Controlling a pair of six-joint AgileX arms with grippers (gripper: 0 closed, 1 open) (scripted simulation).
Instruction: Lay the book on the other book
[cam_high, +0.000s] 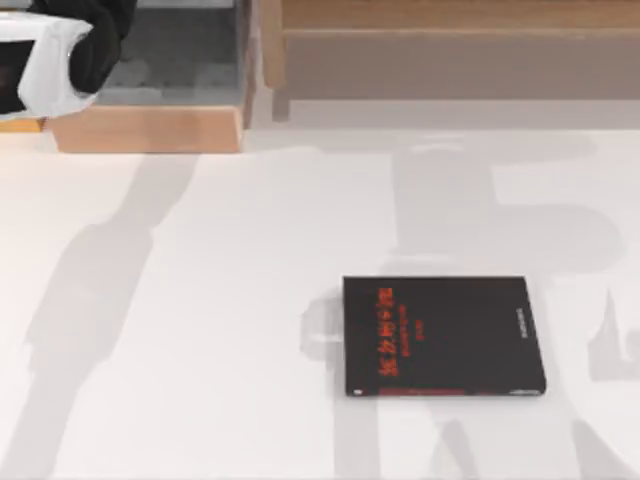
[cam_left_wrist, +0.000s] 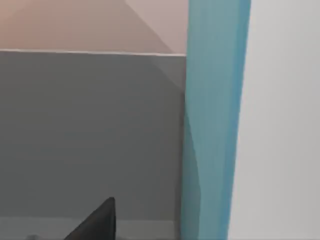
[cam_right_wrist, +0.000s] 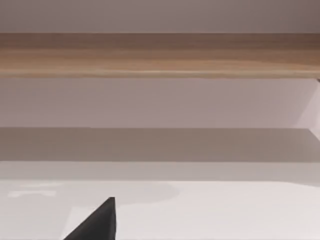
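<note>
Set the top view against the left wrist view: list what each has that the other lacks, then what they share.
Top view: the black book with red characters, flat on the pale table, right of centre. Left wrist view: the light-blue book, close up, edge-on, before a grey surface. Shared: the left arm, at the top view's upper left corner; the wrist view has a dark part of the left claw.

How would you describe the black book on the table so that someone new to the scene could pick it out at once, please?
Start from the wide white table in the top view and look to its right half, toward the near edge. The black book lies flat there, alone on the surface. Red characters run along its cover and a red strip lines its near edge, unlike the teal-covered book seen in the left wrist view.
</note>
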